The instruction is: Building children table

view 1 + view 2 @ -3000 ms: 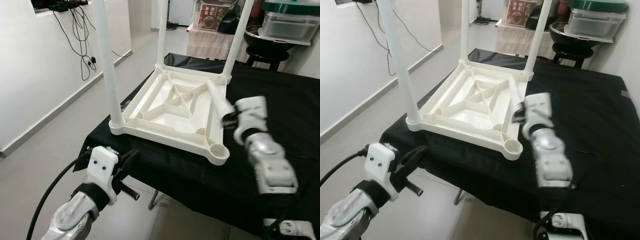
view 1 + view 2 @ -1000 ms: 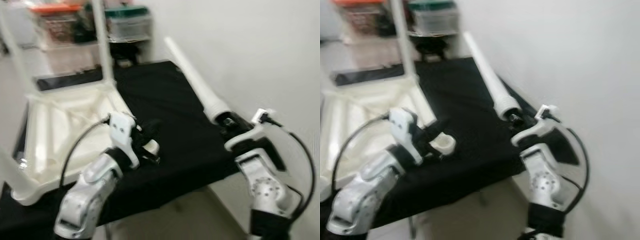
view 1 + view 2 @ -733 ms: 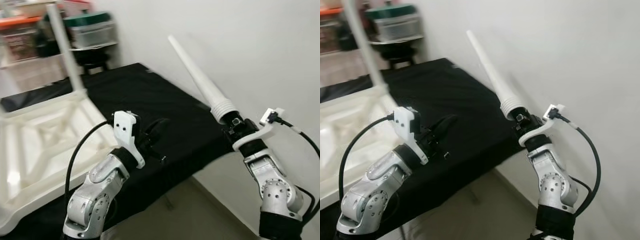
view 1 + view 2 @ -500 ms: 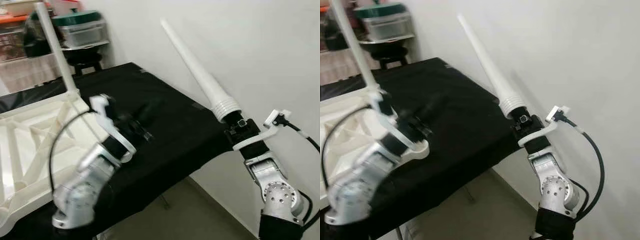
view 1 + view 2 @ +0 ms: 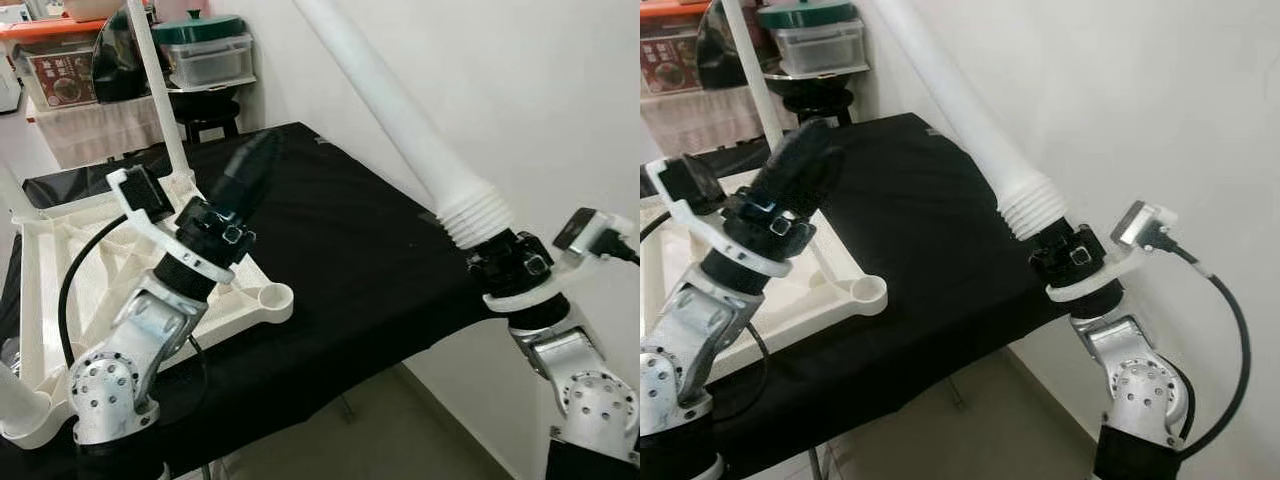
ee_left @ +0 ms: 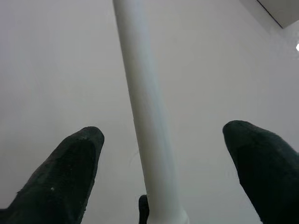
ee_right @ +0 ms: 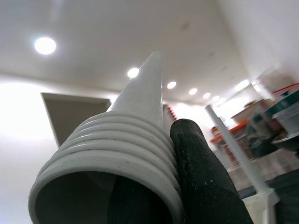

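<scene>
The white children's table top [image 5: 80, 205] lies upside down on a black-covered table [image 5: 350, 250]. One fitted leg [image 5: 160, 100] stands up at its far corner. An empty round socket [image 5: 272, 297] sits at the near corner. My right gripper [image 5: 500, 262] is off the table's right edge, shut on the ribbed end of a loose white leg [image 5: 400, 120] that slants up and left. A black finger [image 7: 201, 182] presses against the ribs. My left gripper [image 5: 245, 175] is raised over the table top, open, and the held leg [image 6: 147, 116] shows between its fingertips [image 6: 74, 163].
A white wall runs close along the right side. At the back stand a green-lidded plastic box [image 5: 205, 50], a black stool [image 5: 205, 105] and a cloth-covered stand with boxes [image 5: 65, 85]. Bare floor [image 5: 400, 440] lies below the table's near edge.
My left gripper has swung up from low over the cloth and points upward. The right gripper and its leg have come closer to the camera. The view has shifted a little.
</scene>
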### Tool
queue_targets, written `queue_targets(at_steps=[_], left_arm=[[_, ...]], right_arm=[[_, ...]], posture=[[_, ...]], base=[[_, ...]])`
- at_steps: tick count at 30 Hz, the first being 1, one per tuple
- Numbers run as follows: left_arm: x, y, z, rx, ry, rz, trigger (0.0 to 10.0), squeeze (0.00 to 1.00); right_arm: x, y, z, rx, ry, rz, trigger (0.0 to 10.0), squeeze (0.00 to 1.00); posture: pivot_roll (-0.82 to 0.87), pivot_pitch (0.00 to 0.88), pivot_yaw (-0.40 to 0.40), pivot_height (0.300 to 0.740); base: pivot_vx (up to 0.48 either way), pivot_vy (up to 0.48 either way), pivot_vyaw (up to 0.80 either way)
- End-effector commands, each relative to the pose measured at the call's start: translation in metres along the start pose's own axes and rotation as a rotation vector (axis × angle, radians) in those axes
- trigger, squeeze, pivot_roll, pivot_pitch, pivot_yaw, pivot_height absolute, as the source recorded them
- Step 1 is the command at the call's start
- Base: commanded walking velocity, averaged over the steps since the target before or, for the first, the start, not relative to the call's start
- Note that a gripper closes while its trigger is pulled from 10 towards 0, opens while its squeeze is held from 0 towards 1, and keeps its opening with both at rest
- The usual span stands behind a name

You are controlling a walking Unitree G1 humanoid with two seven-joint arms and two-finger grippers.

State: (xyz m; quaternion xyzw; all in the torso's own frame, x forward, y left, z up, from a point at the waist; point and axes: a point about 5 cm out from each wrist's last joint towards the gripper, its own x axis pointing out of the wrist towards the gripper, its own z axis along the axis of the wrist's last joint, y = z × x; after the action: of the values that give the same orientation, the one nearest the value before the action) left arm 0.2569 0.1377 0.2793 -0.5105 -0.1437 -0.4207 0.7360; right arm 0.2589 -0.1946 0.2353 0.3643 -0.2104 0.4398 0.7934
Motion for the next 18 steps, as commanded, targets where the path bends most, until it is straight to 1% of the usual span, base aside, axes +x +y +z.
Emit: queue_targets(at_steps=[1, 2, 4, 5, 6, 7, 8, 9, 10, 11, 13, 14, 15, 16, 18], left_arm=[[0.001, -0.005, 0.003, -0.009, 0.008, -0.022, 10.0, 1.0], [0.0, -0.007, 0.004, -0.017, 0.011, -0.031, 10.0, 1.0], [-0.002, -0.015, 0.007, -0.046, 0.027, -0.082, 10.0, 1.0], [-0.002, -0.015, 0.007, -0.046, 0.027, -0.082, 10.0, 1.0], [-0.003, -0.02, 0.007, -0.061, 0.042, -0.124, 10.0, 1.0], [-0.003, -0.02, 0.007, -0.061, 0.042, -0.124, 10.0, 1.0], [-0.003, -0.025, 0.007, -0.076, 0.057, -0.171, 10.0, 0.46], [-0.004, -0.03, 0.008, -0.105, 0.063, -0.218, 10.0, 0.0], [-0.006, -0.034, 0.009, -0.124, 0.07, -0.253, 10.0, 0.0], [-0.006, -0.034, 0.009, -0.124, 0.07, -0.253, 10.0, 0.0], [-0.008, -0.038, 0.012, -0.144, 0.074, -0.277, 10.0, 0.0], [-0.008, -0.038, 0.012, -0.144, 0.074, -0.277, 10.0, 0.0], [-0.008, -0.04, 0.013, -0.144, 0.074, -0.279, 10.0, 0.0], [-0.008, -0.04, 0.013, -0.144, 0.074, -0.279, 10.0, 0.0], [-0.008, -0.042, 0.014, -0.152, 0.076, -0.284, 10.0, 0.0]], right_arm=[[0.002, 0.007, 0.002, -0.003, 0.01, 0.063, 10.0, 0.0], [0.0, 0.01, 0.002, -0.005, 0.027, 0.082, 10.0, 0.0], [-0.007, 0.014, 0.001, -0.028, 0.107, 0.123, 10.0, 0.0], [-0.007, 0.014, 0.001, -0.028, 0.107, 0.123, 10.0, 0.0], [-0.009, 0.015, 0.0, -0.037, 0.143, 0.137, 10.0, 0.0], [-0.009, 0.015, 0.0, -0.037, 0.143, 0.137, 10.0, 0.0], [-0.011, 0.017, -0.001, -0.036, 0.165, 0.152, 10.0, 0.0], [-0.013, 0.02, -0.002, -0.024, 0.187, 0.184, 10.0, 0.0], [-0.016, 0.025, -0.004, -0.013, 0.228, 0.224, 10.0, 0.0], [-0.016, 0.025, -0.004, -0.013, 0.228, 0.224, 10.0, 0.0], [-0.019, 0.029, -0.006, 0.003, 0.278, 0.263, 10.0, 0.0], [-0.019, 0.029, -0.006, 0.003, 0.278, 0.263, 10.0, 0.0], [-0.02, 0.029, -0.009, 0.0, 0.31, 0.266, 10.0, 0.0], [-0.02, 0.029, -0.009, 0.0, 0.31, 0.266, 10.0, 0.0], [-0.02, 0.027, -0.012, -0.008, 0.345, 0.268, 10.0, 0.0]], posture=[[-0.05, 0.0, 0.009, 0.74], [-0.05, 0.0, 0.009, 0.74], [-0.05, 0.0, 0.011, 0.74], [-0.05, 0.0, 0.011, 0.74], [-0.05, 0.0, 0.011, 0.74], [-0.05, 0.0, 0.011, 0.74], [-0.05, 0.0, 0.012, 0.74], [-0.05, 0.0, 0.014, 0.74], [-0.05, 0.0, 0.016, 0.74], [-0.05, 0.0, 0.016, 0.74], [-0.05, 0.0, 0.012, 0.74], [-0.05, 0.0, 0.012, 0.74], [-0.05, 0.0, 0.013, 0.74], [-0.05, 0.0, 0.013, 0.74], [-0.05, 0.0, 0.013, 0.74]], base=[[0.0, 0.0, 0.0], [0.0, 0.0, 0.0], [0.0, 0.0, 0.0], [0.0, 0.0, 0.0], [0.0, 0.0, 0.0], [0.0, 0.0, 0.0], [0.0, 0.0, 0.0], [0.0, 0.0, 0.0], [0.0, 0.0, 0.0], [0.0, 0.0, 0.0], [0.0, 0.0, 0.0], [0.0, 0.0, 0.0], [0.0, 0.0, 0.0], [0.0, 0.0, 0.0], [0.0, 0.0, 0.0]])
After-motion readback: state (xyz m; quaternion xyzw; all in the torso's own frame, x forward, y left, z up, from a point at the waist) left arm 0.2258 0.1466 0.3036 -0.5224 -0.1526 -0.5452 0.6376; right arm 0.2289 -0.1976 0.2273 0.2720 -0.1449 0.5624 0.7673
